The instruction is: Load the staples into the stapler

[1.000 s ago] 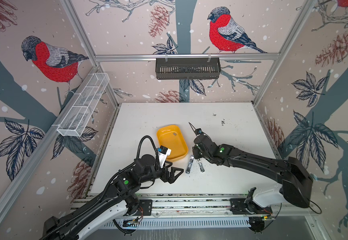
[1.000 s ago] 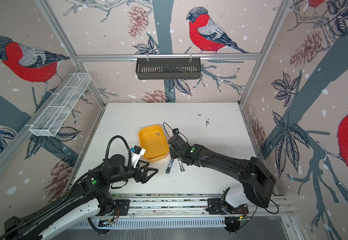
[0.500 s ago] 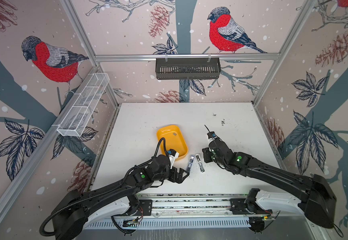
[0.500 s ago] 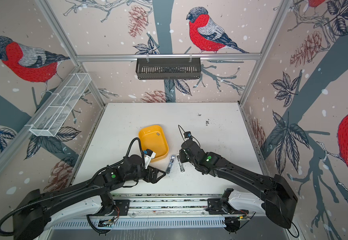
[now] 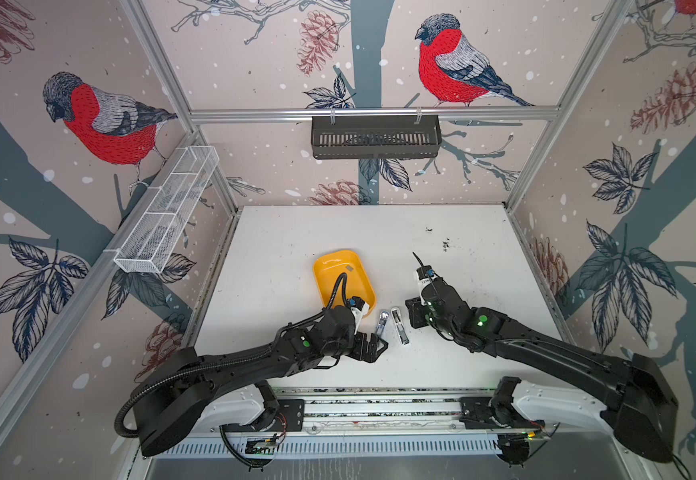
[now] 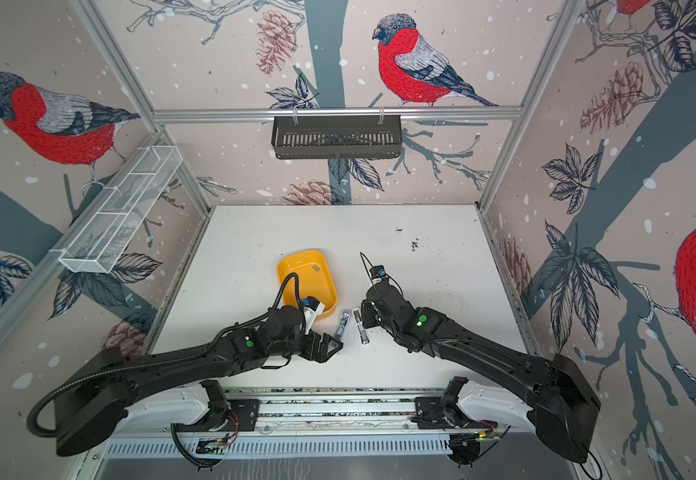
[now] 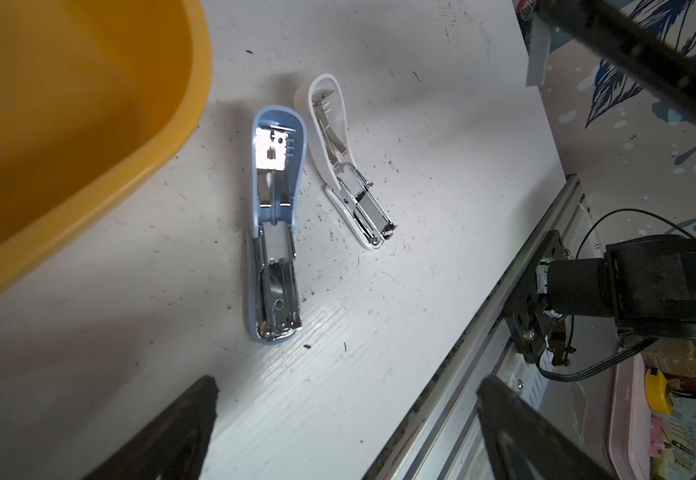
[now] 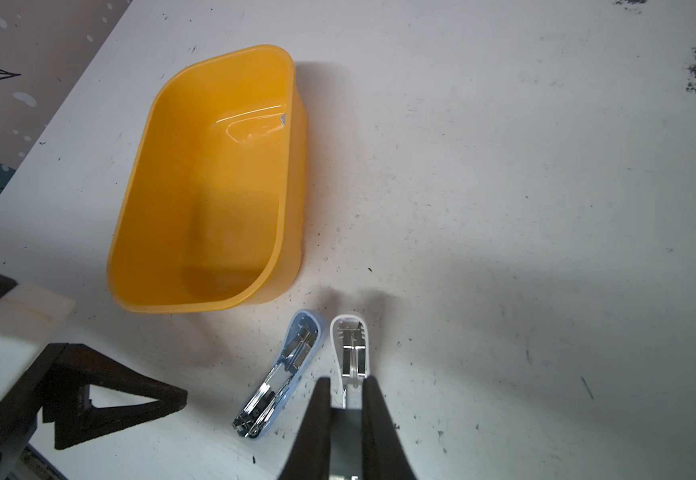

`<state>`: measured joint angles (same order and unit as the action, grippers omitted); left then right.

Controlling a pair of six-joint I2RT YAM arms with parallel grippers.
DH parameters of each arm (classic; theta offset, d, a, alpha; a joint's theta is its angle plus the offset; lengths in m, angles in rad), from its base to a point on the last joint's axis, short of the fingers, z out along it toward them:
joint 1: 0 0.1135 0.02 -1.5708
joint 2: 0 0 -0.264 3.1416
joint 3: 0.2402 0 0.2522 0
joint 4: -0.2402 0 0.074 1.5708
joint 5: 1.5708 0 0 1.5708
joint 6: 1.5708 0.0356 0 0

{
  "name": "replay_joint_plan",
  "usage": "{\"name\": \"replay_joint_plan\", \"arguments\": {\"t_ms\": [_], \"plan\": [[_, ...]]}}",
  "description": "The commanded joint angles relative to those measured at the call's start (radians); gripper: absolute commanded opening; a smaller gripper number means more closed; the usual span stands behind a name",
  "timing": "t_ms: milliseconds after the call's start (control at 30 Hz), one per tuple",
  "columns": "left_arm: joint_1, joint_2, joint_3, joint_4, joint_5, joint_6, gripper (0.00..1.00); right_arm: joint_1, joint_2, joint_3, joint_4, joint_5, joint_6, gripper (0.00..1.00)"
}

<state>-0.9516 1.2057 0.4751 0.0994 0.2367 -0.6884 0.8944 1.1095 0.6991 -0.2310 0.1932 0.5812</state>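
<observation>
Moved: the left gripper [image 5: 374, 348] has swung in from the left to the near end of the blue stapler [image 5: 382, 323]. The right gripper [image 5: 411, 318] has drawn back off the staplers to the right side of the white stapler [image 5: 400, 327]. Tray and staplers lie as before.
Left fingers: spread wide, holding nothing, low over the table [image 5: 462, 365] close to its front edge.
Right fingers: drawn narrow with only a thin gap, a small dark grey strip of staples gripped between them. They sit just beside the white stapler, apart from it.
Staplers: both folded open and lying flat, side by side. Their far ends are close and their near ends splay apart.
Staples [image 5: 350, 269]: another small grey strip on the floor of the yellow tray [image 5: 317, 272], near its far end.
Tray edge: the near right corner is close to the blue stapler, not touching. The left wrist overhangs the near rim.
Open room: the table is bare to the right and toward the far side, save for dark specks [image 5: 446, 244].
</observation>
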Motion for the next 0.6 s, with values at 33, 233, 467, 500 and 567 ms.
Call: {"name": "replay_joint_plan", "arguments": {"t_ms": [33,233,467,500,567], "plan": [[-0.008,0.054,0.026,0.055,0.019,-0.008,0.97,0.001,-0.012,-0.001,0.003,0.002,0.02,0.08],[-0.021,0.104,0.046,0.069,0.03,-0.013,0.97,0.001,-0.024,-0.003,-0.009,0.013,0.022,0.08],[-0.028,0.135,0.062,0.068,0.034,-0.014,0.97,0.001,-0.031,-0.011,-0.007,0.015,0.025,0.07],[-0.028,0.136,0.062,0.069,0.03,-0.018,0.97,0.001,-0.035,-0.014,-0.006,0.015,0.026,0.07],[-0.031,0.143,0.064,0.072,0.027,-0.02,0.97,0.001,-0.039,-0.015,-0.002,0.013,0.026,0.07]]}}
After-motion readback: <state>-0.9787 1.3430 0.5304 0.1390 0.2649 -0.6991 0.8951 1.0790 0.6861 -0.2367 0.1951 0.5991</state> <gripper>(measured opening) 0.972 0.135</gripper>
